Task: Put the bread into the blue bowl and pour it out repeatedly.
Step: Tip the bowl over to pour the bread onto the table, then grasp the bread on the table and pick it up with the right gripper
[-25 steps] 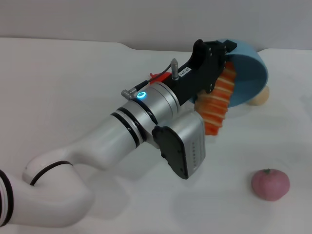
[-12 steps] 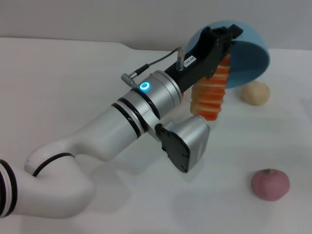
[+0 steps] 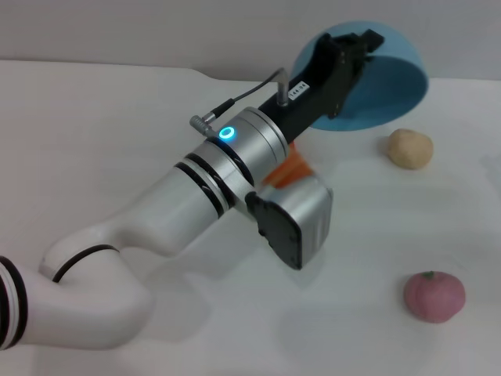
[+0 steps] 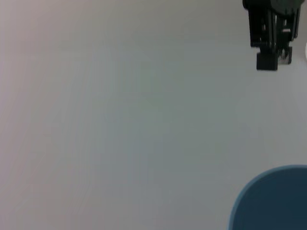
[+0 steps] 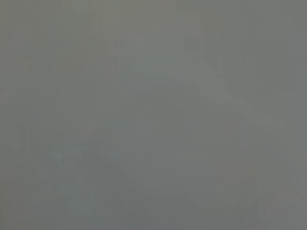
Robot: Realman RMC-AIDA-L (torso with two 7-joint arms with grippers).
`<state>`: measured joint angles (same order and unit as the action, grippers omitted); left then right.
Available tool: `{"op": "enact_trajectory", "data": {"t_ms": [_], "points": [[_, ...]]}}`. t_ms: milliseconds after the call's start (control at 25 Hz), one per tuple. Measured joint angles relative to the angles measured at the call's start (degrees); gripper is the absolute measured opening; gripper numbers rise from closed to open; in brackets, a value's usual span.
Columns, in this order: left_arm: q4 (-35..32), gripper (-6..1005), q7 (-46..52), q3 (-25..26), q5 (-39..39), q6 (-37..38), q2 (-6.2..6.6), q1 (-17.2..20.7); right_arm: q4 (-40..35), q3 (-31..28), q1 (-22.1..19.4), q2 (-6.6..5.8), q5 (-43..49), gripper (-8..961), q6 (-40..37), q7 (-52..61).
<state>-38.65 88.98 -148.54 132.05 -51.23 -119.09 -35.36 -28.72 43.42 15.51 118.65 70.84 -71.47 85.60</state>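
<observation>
The left claw was raised over the far part of the white surface, its black fingers clamped on the rim of the blue bowl. The bowl was held up off the surface and tipped on its side, with its opening facing the head camera and its inside showing. In the left wrist view a curved piece of the blue bowl filled one corner, and another black claw showed farther off against the pale background; whether its fingers stood apart or together could not be told.

The bread was dropping toward the surface below the bowl and nearer the robot than it, almost wholly hidden behind the left arm's silver wrist and the grey camera housing; only a small orange ridged patch showed. It was outside the bowl and not touching it.

A small round beige lump sat on the surface just below the bowl's lower edge, apart from it. A pink round fruit rested well apart from the bowl, much closer to the robot than the lump.

The right wrist view showed only a flat grey field with nothing to make out
</observation>
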Motion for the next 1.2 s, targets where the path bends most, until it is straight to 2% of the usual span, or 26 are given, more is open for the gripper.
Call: {"op": "enact_trajectory", "data": {"t_ms": [160, 400, 600, 720, 800, 880, 920, 960, 1040, 1080, 1200], "points": [[-2.4, 13, 5.7, 1.5, -7.4, -1.2, -0.01, 0.4, 0.0, 0.1, 0.2, -0.06, 0.0, 491, 0.1, 0.0], [-7.4, 14, 17.1, 9.6, -17.1, -3.6, 0.13, 2.7, 0.0, 0.6, 1.6, -0.09, 0.9, 495, 0.4, -0.6], [-14.0, 13, 20.3, 18.7, -26.5, 3.2, 0.51, 6.4, 0.0, 0.7, 4.6, -0.15, 5.7, 499, 0.6, -0.9], [-17.3, 13, 20.2, 26.9, -33.2, 14.2, 0.72, 8.7, 0.0, 0.7, 7.3, -0.18, 10.2, 501, 1.2, -0.9], [-18.4, 13, 20.0, 36.1, -38.5, 27.5, 0.94, 10.0, 0.0, 0.7, 9.6, -0.18, 13.8, 502, 2.0, -0.5], [-17.0, 13, 20.2, 48.6, -42.4, 45.5, 1.08, 10.5, 0.0, 0.7, 12.2, -0.18, 18.1, 504, 3.1, 0.0], [-15.8, 13, 20.5, 53.5, -43.2, 52.0, 1.15, 10.4, 0.0, 0.7, 13.6, -0.18, 20.5, 504, 3.9, 0.6], [-13.1, 13, 21.2, 60.6, -43.7, 60.3, 1.26, 9.8, 0.0, 0.7, 15.0, -0.18, 23.1, 505, 4.9, 1.6], [-8.3, 14, 22.2, 69.5, -43.5, 71.9, 1.51, 8.6, -0.1, 1.1, 18.0, -0.17, 28.3, 506, 6.6, 4.6], [-6.1, 14, 22.5, 72.9, -43.2, 75.8, 1.78, 8.1, -0.3, 1.5, 19.4, -0.18, 31.1, 507, 7.5, 6.4], [-2.9, 14, 22.6, 77.6, -42.7, 81.5, 2.40, 8.3, -0.7, 4.6, 24.2, -0.18, 38.2, 509, 9.7, 11.9]]}}
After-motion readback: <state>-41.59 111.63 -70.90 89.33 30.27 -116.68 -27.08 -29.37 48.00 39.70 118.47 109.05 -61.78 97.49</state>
